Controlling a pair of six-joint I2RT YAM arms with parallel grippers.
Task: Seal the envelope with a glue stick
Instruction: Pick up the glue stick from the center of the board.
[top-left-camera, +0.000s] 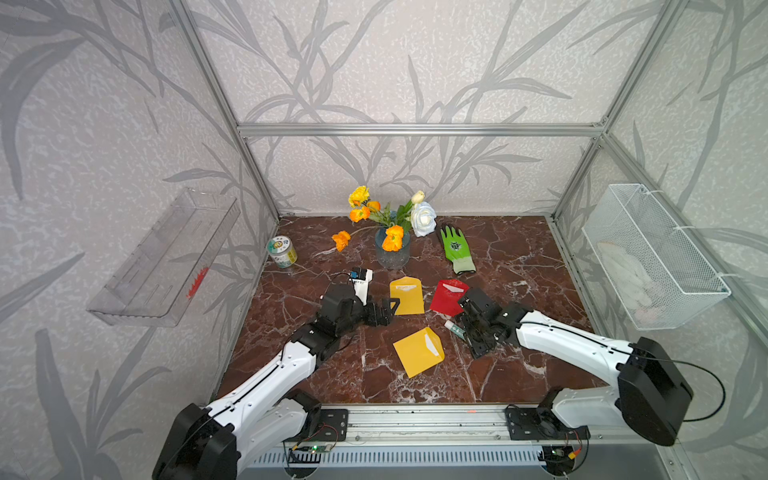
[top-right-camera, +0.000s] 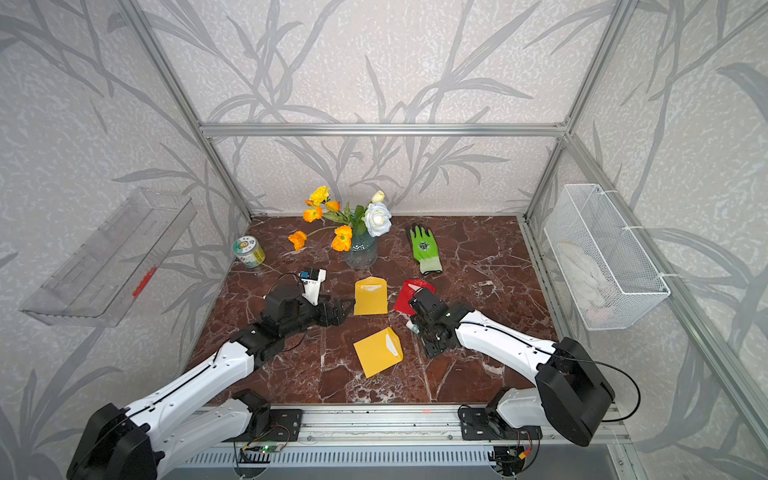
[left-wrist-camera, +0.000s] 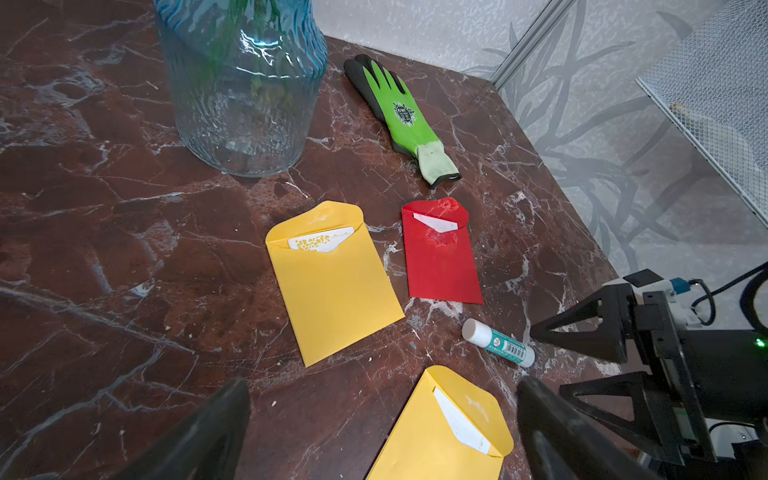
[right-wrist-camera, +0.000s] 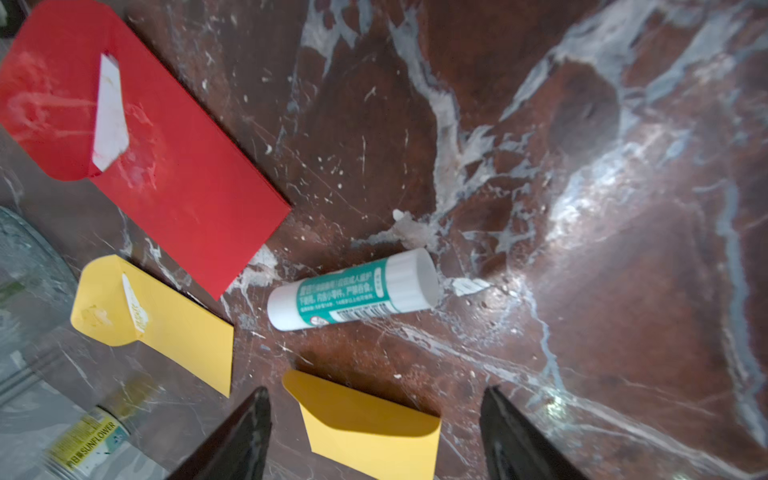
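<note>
The glue stick (left-wrist-camera: 498, 343) lies on its side on the marbled tabletop (top-left-camera: 519, 266). It is on the robot's side of the glass vase (top-left-camera: 392, 253) and off toward the right arm, farther from the vase than the red envelope (top-left-camera: 446, 297). The right gripper (right-wrist-camera: 376, 390) is close over the stick with its fingers spread and nothing between them; the stick lies just ahead of the fingertips, ungrasped (in both top views the gripper's black body hides much of it). The left gripper (top-left-camera: 388, 309) is spread wide and empty too, in front of the vase toward the left arm's side. Its tips are near the edge of a yellow envelope (top-left-camera: 407, 297) that lies straight in front of the vase. A second yellow envelope (top-left-camera: 417, 351) lies farther from the vase, nearer the robot. All three envelopes have their flaps open, with a white card showing in each. A green glove (top-left-camera: 457, 249) lies beside the vase on the right arm's side.
</note>
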